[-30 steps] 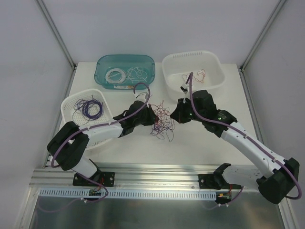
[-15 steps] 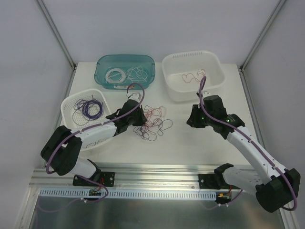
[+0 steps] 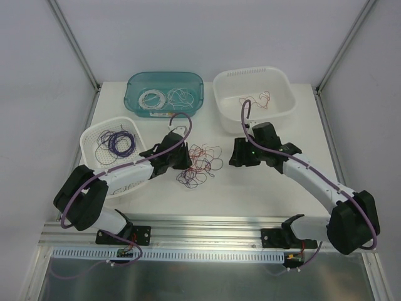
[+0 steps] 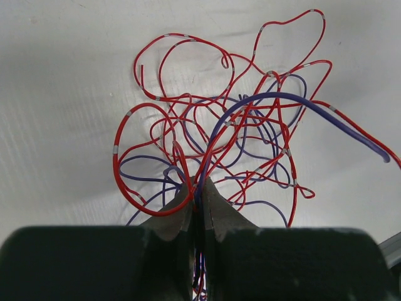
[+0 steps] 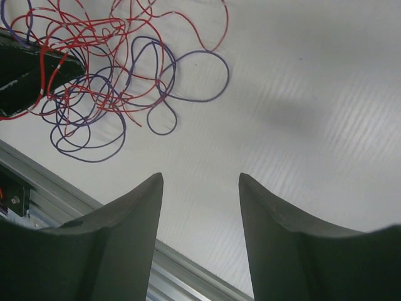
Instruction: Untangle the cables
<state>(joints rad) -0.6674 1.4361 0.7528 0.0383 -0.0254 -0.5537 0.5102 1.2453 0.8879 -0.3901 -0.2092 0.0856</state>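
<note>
The cables [image 3: 202,164] are a loose clump of thin red and dark purple wires on the white table, between my two grippers. In the left wrist view the cables [image 4: 233,123] fan out ahead of my left gripper [image 4: 199,190], which is shut on several red and purple strands at the clump's near edge. My left gripper [image 3: 185,161] sits at the clump's left side. My right gripper [image 3: 233,157] hovers just right of the clump. In the right wrist view my right gripper [image 5: 200,179] is open and empty, and the cables [image 5: 103,81] lie ahead at the upper left.
A teal bin [image 3: 135,94] at the back holds white wire coils. A white tub [image 3: 283,103] at the back right holds a red wire. A white basket [image 3: 91,135] at the left holds purple wires. The metal rail [image 5: 188,269] runs along the table's near edge.
My right gripper pulled away to the right, then came back toward the clump and opened. My left gripper shifted a little left, still shut, dragging the clump with it.
</note>
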